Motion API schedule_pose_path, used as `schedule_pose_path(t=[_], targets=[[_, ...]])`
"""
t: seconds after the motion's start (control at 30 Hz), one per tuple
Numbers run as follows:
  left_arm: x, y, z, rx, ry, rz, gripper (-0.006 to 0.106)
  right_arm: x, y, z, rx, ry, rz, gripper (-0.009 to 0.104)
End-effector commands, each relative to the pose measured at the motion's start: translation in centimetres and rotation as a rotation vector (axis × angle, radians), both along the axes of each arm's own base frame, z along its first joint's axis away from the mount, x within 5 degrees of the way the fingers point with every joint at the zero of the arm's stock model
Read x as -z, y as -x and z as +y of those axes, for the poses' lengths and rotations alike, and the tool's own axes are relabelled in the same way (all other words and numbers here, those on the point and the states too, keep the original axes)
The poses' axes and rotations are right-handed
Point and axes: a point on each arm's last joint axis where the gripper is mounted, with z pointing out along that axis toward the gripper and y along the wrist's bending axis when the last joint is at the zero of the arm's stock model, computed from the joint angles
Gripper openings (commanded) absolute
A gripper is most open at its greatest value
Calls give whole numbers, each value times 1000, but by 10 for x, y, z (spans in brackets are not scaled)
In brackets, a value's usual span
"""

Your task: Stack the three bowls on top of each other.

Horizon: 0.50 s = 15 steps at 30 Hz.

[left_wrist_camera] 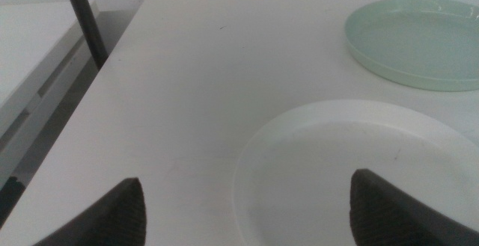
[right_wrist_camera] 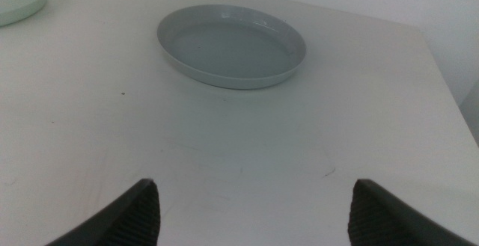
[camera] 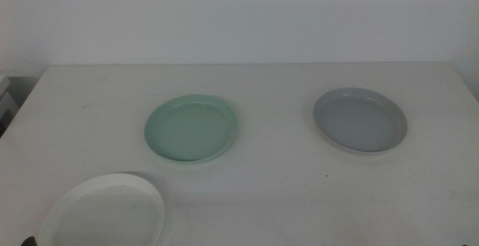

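Nearest me, the white bowl sits at the front left of the tabletop, and my left pincer hangs over its near rim with jaws spread wide and empty, while my right pincer, equally released, waits short of the grey bowl on the far right. Nothing is stacked yet, so I judge this the opening step. Next I should close one pincer on a rim and carry that bowl to the mint green bowl at mid-table.
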Motion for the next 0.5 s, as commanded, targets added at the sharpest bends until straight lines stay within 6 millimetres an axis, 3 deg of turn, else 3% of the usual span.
schedule_pose_path(t=[0.0, 0.47], targets=[[-15, 0, -1, 3, 28, -115, 105, -8, 0, -2, 25, 12, -90, 64], [-88, 3, -3, -4, 122, -49, 105, -8, 0, -2, 25, 12, -90, 64]])
